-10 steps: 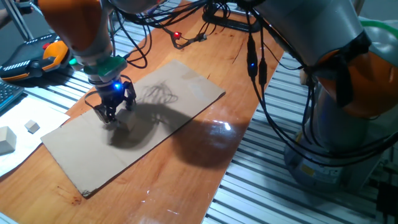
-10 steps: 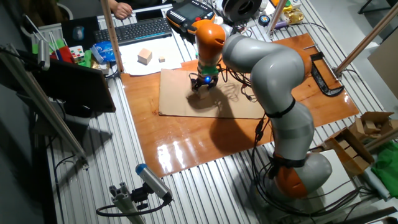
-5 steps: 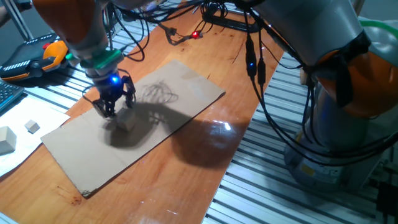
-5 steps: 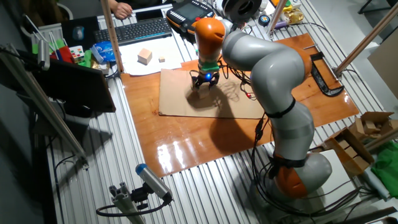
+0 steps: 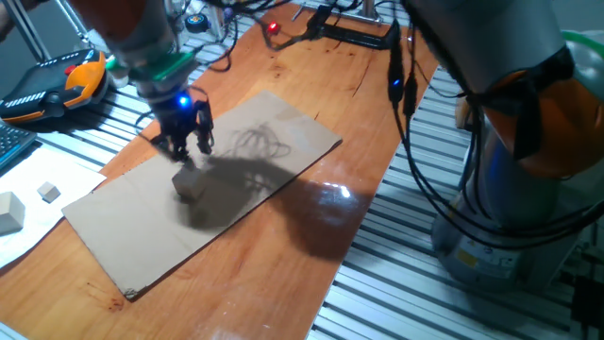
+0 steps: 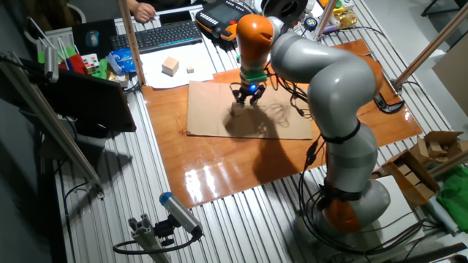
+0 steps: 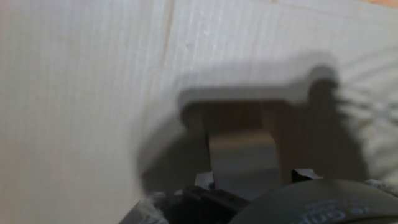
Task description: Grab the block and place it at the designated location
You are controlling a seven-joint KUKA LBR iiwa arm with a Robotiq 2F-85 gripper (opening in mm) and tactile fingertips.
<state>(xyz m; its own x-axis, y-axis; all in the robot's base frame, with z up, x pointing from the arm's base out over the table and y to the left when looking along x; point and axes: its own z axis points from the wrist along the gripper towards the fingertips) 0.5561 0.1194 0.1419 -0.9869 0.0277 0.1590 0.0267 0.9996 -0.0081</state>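
Fingers [image 5: 186,149] hang just above the cardboard sheet [image 5: 123,250], black and spindly under a blue light, holding nothing; how far apart they stand cannot be told from either fixed view, and the blurred hand view does not settle it. The block [image 5: 189,186] sits on the sheet just below and in front of them, clear of the tips, in the arm's shadow. In the hand view it shows as a plain squared wooden shape [image 7: 242,158], soft-edged from blur, resting on the ribbed pale cardboard [image 7: 74,93]. In the other fixed view the fingers [image 6: 246,96] sit over the far part of the sheet [image 6: 212,120], and the block shows there as a small pale shape just under them. The dark dot cannot be made out in any view.

The sheet is flat, brown and rectangular, lying at an angle on a glossy orange-brown wooden worktop [image 5: 283,283] that reflects the lights. Around the worktop run ribbed aluminium rails [image 5: 396,274]. Off the sheet's left end, on white paper [image 5: 38,222], lie a larger tan block [image 5: 9,212] and a tiny pale cube [image 5: 48,193]. Black cables [image 5: 406,113] hang from the grey and orange arm [image 6: 329,80]. A keyboard [image 6: 164,34] and an orange-and-black handheld controller [image 5: 57,90] lie beyond the worktop.
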